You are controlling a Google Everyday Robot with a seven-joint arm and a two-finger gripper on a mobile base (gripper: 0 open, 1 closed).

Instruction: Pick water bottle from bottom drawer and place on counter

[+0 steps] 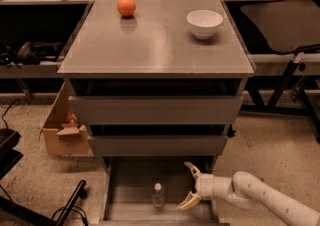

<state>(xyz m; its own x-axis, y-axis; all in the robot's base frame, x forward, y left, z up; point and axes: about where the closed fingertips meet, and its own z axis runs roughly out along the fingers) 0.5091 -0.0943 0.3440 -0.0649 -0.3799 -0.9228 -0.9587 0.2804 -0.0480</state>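
The water bottle, clear with a white cap, stands upright on the floor of the open bottom drawer. My gripper is inside the drawer to the right of the bottle, a short way apart from it. Its two pale fingers are spread open and point left towards the bottle. It holds nothing. The counter is the grey top of the cabinet above.
An orange and a white bowl sit at the back of the counter. The two upper drawers are closed. A cardboard box stands left of the cabinet. A black stand is at lower left.
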